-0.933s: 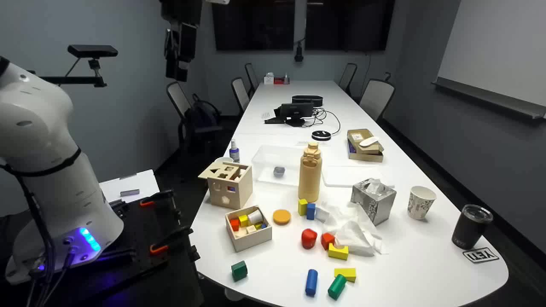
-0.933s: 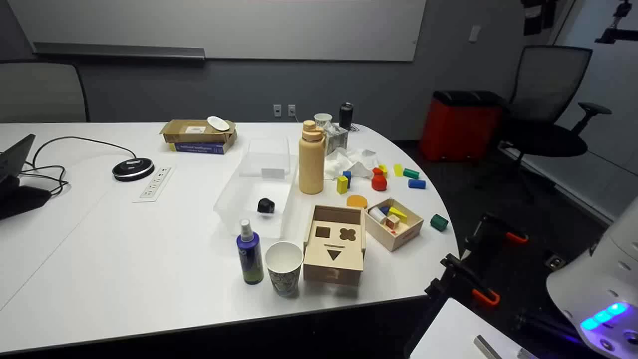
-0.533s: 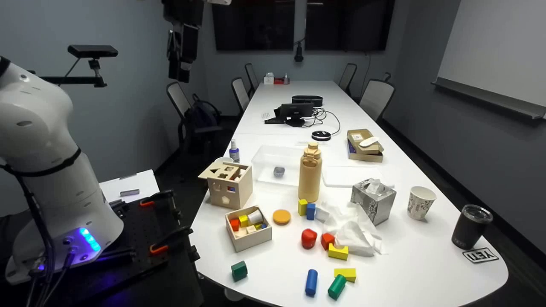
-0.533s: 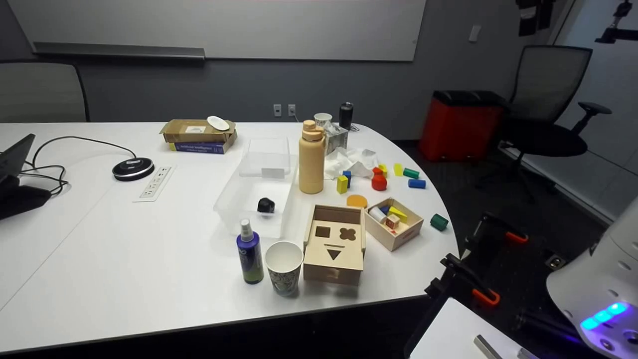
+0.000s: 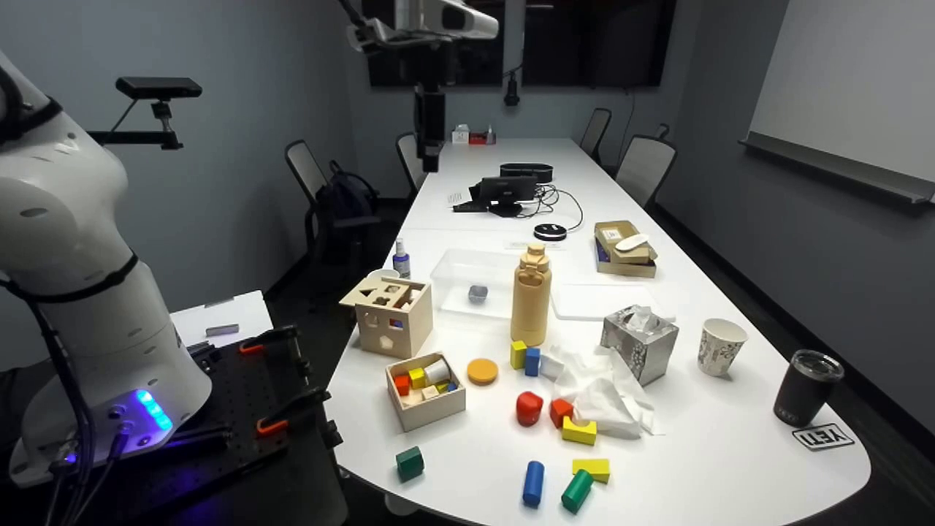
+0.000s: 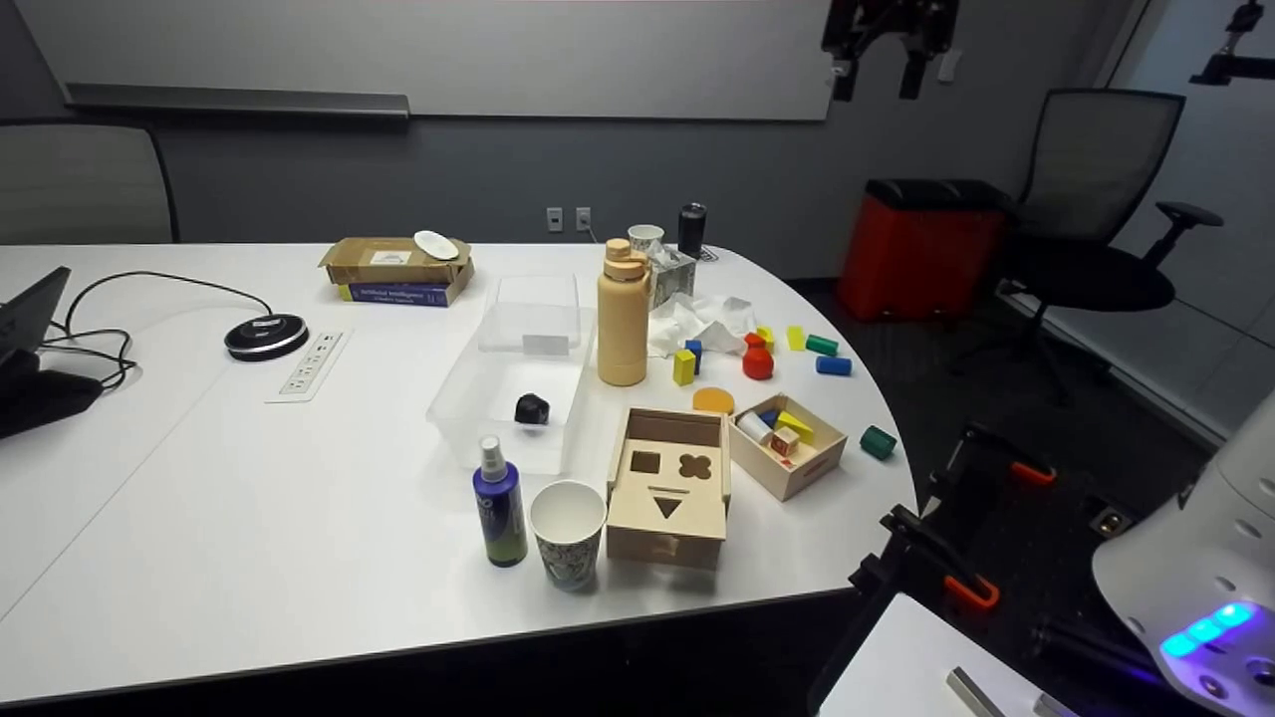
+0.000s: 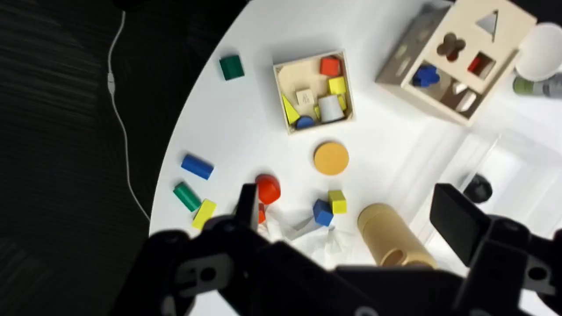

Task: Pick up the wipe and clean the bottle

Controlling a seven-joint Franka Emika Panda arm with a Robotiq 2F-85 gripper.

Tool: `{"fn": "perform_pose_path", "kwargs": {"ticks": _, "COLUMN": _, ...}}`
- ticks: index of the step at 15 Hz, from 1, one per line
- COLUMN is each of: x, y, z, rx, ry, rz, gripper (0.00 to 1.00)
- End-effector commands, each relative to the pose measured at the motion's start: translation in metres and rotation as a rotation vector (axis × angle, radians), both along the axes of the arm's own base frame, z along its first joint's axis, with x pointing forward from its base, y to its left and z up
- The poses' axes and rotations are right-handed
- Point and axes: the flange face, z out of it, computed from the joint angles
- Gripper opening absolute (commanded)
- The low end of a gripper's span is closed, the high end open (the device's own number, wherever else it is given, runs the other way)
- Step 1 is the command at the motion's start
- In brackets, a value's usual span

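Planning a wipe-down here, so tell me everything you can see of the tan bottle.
The tan bottle is tall, smooth and roughly cylindrical; metal or plastic, I can't tell. Its matching cap is on, with a looped handle. It stands upright on the white table, beside the clear bin; contact there can't be judged. A gap separates it from the nearest yellow block.

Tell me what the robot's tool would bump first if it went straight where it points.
Probably the tan bottle: the tool seems to point down roughly at it, but depth is unclear.
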Motion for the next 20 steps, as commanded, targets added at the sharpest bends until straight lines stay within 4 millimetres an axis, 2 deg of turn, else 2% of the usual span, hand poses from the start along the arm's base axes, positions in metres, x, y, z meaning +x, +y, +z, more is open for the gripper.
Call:
{"fn": "perform_pose_path", "kwargs": {"ticks": 1, "x": 0.075, "y": -0.036, "z": -0.022, "rx": 0.020, "ry": -0.026, "rz": -0.178, "gripper": 1.00}}
{"fn": "perform_pose_path", "kwargs": {"ticks": 4, "x": 0.131, "y": -0.064, "z": -0.041, "rx": 0.008, "ry": -0.069, "rz": -0.254, "gripper": 1.00}}
{"fn": "perform_pose_path", "kwargs": {"ticks": 7, "x": 0.178, "y": -0.089, "z": -0.066, "rx": 0.007, "ry": -0.087, "rz": -0.303, "gripper": 1.00}}
{"fn": "perform_pose_path", "kwargs": {"ticks": 11, "x": 0.233, "y": -0.124, "z": -0.114, "rx": 0.007, "ry": -0.126, "rz": -0.371, "gripper": 1.00}}
{"fn": "perform_pose_path", "kwargs": {"ticks": 16, "x": 0.273, "y": -0.170, "z": -0.197, "rx": -0.041, "ry": -0.128, "rz": -0.486, "gripper": 1.00}}
{"fn": "perform_pose_path", "kwargs": {"ticks": 20, "x": 0.280, "y": -0.195, "z": -0.266, "rx": -0.075, "ry": -0.108, "rz": -0.569, "gripper": 1.00}}
